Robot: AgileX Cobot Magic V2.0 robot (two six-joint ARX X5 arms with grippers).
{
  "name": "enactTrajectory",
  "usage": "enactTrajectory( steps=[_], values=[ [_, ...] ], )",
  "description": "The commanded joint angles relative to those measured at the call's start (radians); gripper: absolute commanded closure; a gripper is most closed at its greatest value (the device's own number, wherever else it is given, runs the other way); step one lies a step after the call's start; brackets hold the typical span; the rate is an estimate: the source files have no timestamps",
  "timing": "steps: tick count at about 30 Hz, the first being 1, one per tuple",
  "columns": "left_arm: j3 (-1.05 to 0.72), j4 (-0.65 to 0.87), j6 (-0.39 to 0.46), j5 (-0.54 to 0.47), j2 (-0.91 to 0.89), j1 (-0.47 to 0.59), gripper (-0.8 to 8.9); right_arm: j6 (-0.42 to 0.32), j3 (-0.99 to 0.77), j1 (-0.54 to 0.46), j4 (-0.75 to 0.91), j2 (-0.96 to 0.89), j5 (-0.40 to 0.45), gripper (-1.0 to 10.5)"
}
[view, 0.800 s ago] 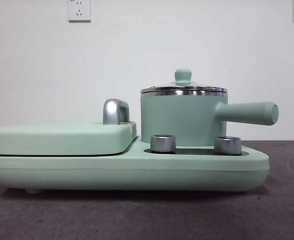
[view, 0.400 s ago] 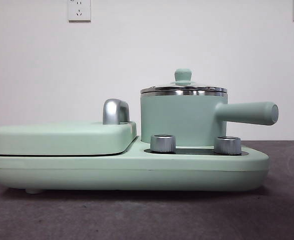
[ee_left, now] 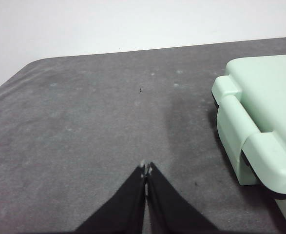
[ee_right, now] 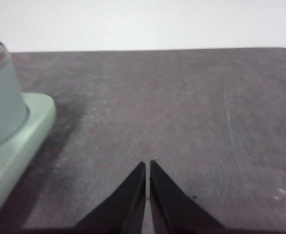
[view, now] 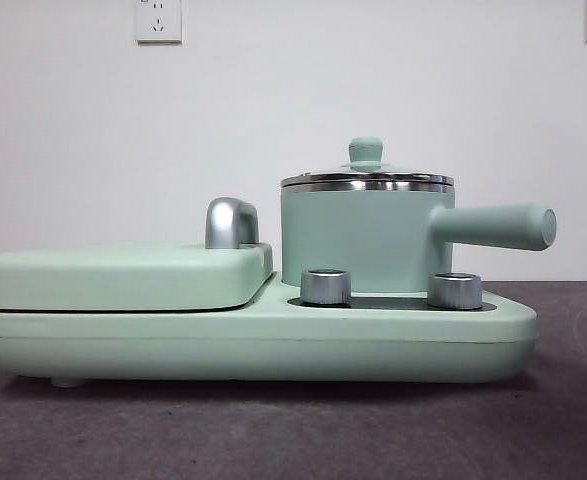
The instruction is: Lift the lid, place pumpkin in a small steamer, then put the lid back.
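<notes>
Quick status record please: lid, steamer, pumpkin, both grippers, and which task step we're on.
lid: seated on the small steamer, knob up
small steamer: on the cooker base, handle pointing to the front view's right
pumpkin: not visible in any view
left gripper: shut, empty, over bare table beside the griddle cover
right gripper: shut, empty, over bare table near the steamer's end of the base
step: lid already put back, right arm returning to rest
</notes>
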Motion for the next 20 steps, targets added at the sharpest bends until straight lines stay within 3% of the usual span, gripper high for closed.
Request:
enactTrajectory(
  steps=[1,9,20],
  values=[
    [-0.020,-0.006,0.009,-0.004,-0.001,0.001,8.08,-0.011,-0.016,0.027,0.012,-0.040,0.045,9.4],
    [-0.020,-0.006,0.009,-0.004,-0.001,0.001,8.08,-0.007,-0.048,0.078,-0.036,-0.096,0.116,9.4],
    [-0.020,-0.006,0.009,-0.004,-0.001,0.001,8.08,-0.014,-0.048,0.086,-0.060,-0.096,0.114,9.4]
  ],
)
